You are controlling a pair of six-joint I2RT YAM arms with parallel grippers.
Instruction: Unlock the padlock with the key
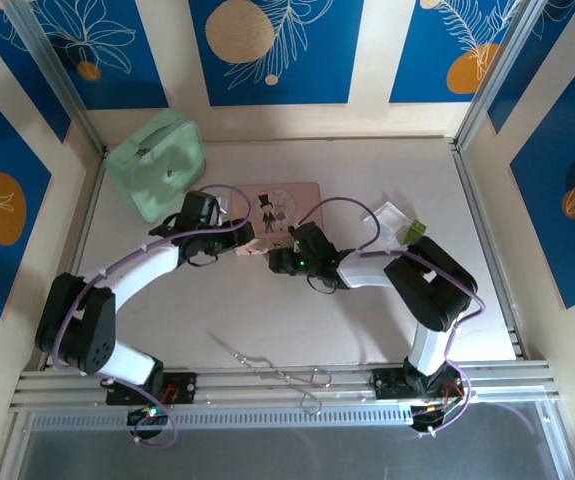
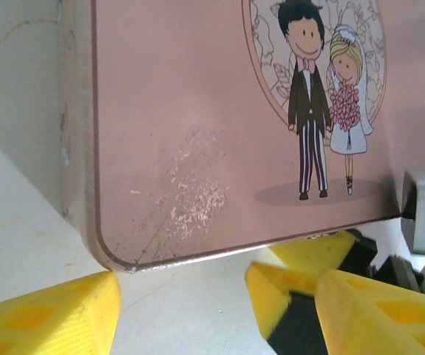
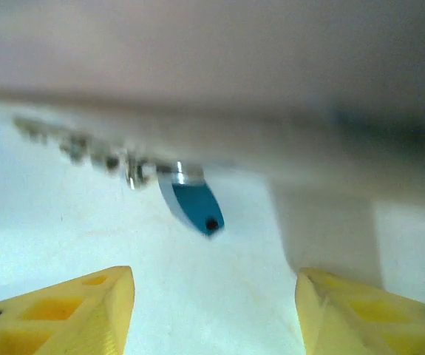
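Padlock [image 3: 194, 205] sits on the white table [image 3: 64, 244], right at the near edge of the pink tin [image 2: 182, 111] and just ahead of the right gripper [image 3: 216, 310]. In the right wrist view its blue-teal bit slants from upper left to lower right, with the pierced tip lowest. A blurred beaded chain [image 3: 72, 148] trails off to the left. The right fingers stand spread and pinch nothing. The left gripper [image 2: 212, 318] is likewise spread at the tin's corner. The lid shows a cartoon bride and groom.

Padlock [image 3: 191, 200]: tiny, silvery top, blue-teal tip, blurring slightly
Pose: tilting, tip with small dark hole pointing down-right
Place: lying on white table [image 3: 234, 296], sitting just under tin [image 3: 256, 81] edge
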